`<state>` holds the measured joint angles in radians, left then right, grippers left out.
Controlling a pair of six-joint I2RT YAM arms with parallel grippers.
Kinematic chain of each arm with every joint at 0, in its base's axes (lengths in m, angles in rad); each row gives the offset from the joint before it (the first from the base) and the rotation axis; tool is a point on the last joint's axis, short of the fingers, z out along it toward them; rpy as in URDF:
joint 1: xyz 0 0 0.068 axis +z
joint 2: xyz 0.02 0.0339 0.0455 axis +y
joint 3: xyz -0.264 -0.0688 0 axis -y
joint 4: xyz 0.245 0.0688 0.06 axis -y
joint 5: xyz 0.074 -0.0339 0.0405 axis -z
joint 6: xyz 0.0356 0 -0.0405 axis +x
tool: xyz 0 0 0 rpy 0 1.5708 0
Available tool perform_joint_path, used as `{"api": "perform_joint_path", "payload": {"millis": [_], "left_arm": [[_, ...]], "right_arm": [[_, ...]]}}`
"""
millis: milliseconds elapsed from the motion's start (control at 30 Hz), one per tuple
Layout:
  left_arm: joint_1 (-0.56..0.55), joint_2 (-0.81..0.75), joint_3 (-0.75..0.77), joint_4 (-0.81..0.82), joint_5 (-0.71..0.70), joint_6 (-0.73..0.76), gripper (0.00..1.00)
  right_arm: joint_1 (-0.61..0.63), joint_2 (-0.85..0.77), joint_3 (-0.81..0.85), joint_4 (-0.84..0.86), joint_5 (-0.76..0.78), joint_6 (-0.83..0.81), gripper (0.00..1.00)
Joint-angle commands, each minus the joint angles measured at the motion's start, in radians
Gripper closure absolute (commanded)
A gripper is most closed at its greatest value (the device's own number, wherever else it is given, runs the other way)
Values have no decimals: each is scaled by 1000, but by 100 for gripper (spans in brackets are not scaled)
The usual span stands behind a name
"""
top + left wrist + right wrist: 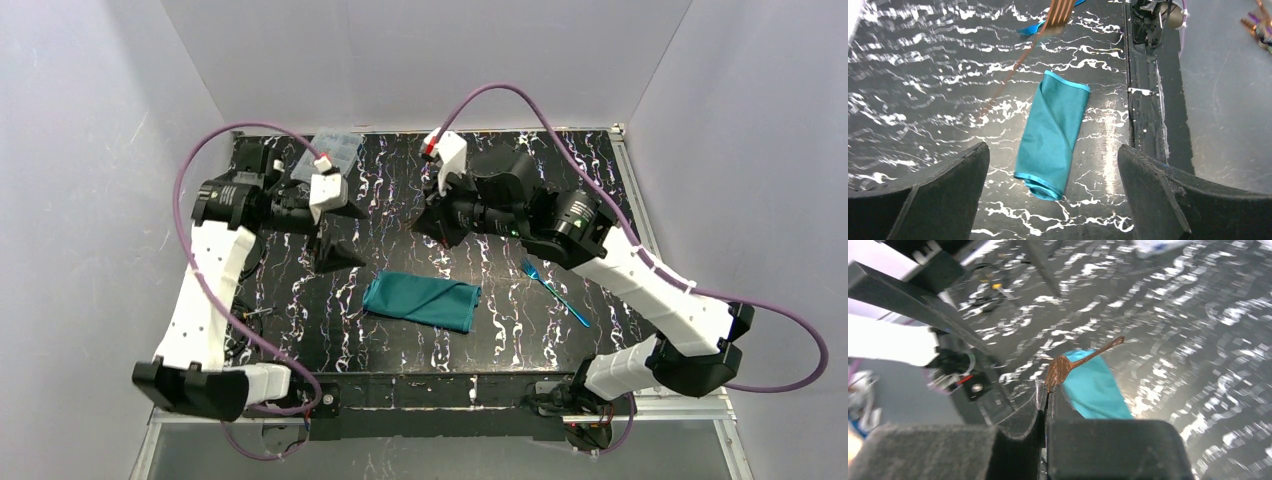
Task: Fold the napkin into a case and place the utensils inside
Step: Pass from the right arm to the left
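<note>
Fork (pixel 1064 366) tip buried in clamped right pincer (pixel 1048 394), left pincer (pixel 1052 150) wide near folded napkin case (pixel 1053 132), its inside unseen

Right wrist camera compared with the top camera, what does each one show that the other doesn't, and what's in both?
Only the right wrist view shows the copper-coloured fork pinched by its tine end in the shut right gripper. Only the top view shows the blue fork lying on the table, to the right of the napkin. Both show that folded teal napkin.
</note>
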<state>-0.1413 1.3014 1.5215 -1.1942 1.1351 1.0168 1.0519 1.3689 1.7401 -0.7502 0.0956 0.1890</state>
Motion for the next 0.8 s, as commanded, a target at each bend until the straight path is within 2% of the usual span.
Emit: {"api": "perform_joint_path", "payload": {"millis": [0, 133, 267, 333, 433, 533, 600, 667, 700, 767], "left_arm": [[-18, -102, -26, -75, 37, 180, 1], [-18, -145, -47, -79, 47, 153, 1], [-18, -163, -53, -152, 46, 190, 2], [-18, -158, -49, -191, 22, 226, 7], [-18, -144, -45, -213, -18, 229, 23], [-18, -142, -25, -214, -32, 228, 44], [-18, -147, -20, -209, -36, 228, 65], [-18, -152, -23, -203, -53, 228, 92], [-18, -154, -24, -204, -68, 233, 100], [-18, -164, -33, -209, -93, 250, 100]], "right_arm": [[9, 44, 82, 142, -361, -12, 99], [9, 112, 184, 142, -502, -15, 99], [9, 134, 234, 146, -568, -23, 99], [8, 136, 245, 152, -592, -23, 99], [9, 129, 241, 165, -616, -21, 99], [9, 118, 228, 167, -621, -23, 99], [9, 113, 212, 172, -625, -24, 99], [8, 111, 203, 168, -620, -32, 99], [8, 110, 202, 160, -614, -37, 99], [9, 106, 191, 158, -603, -44, 99]]}}
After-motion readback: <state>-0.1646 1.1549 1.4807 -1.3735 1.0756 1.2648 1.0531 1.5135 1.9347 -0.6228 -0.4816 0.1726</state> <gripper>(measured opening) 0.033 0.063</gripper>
